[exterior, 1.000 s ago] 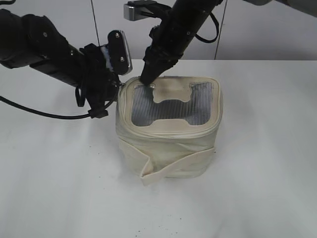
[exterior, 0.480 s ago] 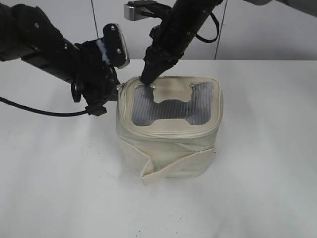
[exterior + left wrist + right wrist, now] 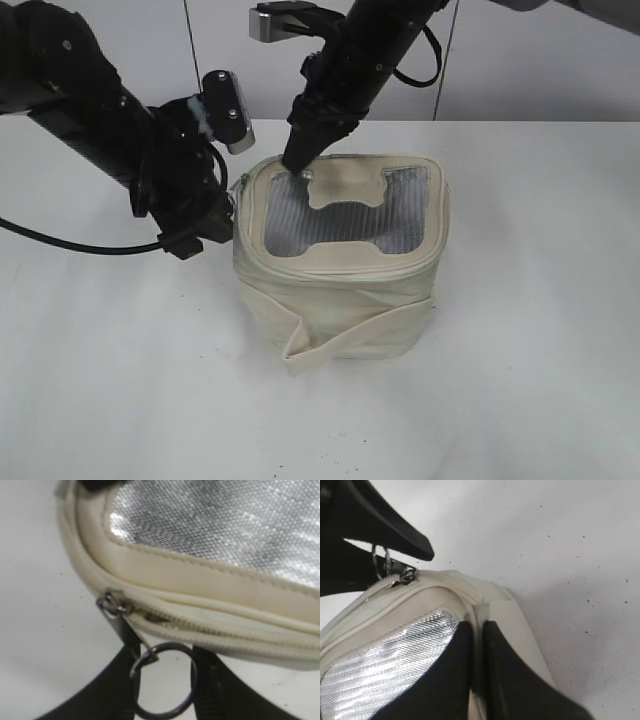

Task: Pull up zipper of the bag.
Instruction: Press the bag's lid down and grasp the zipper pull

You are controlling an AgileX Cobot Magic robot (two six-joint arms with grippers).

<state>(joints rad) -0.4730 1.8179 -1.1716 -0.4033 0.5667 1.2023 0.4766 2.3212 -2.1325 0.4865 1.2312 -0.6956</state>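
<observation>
The cream bag (image 3: 340, 270) stands mid-table, grey window top up. Its zipper (image 3: 220, 630) runs along the top rim. The silver slider (image 3: 114, 605) sits at the bag's back-left corner, and its ring pull (image 3: 162, 680) lies between my left gripper's (image 3: 165, 677) two fingers, which touch it on both sides. The left gripper (image 3: 228, 190) is by that corner. My right gripper (image 3: 297, 160) presses down on the top's back-left edge, shut on a thin cream fold of the rim (image 3: 479, 617). The slider also shows in the right wrist view (image 3: 405, 575).
The white table (image 3: 520, 380) lies all round the bag. A black cable (image 3: 70, 245) trails from the left arm over the table on the left. A pale wall stands behind.
The left arm has swung down and left, so its gripper now sits lower beside the bag's left top corner. The right gripper and the bag have stayed put.
</observation>
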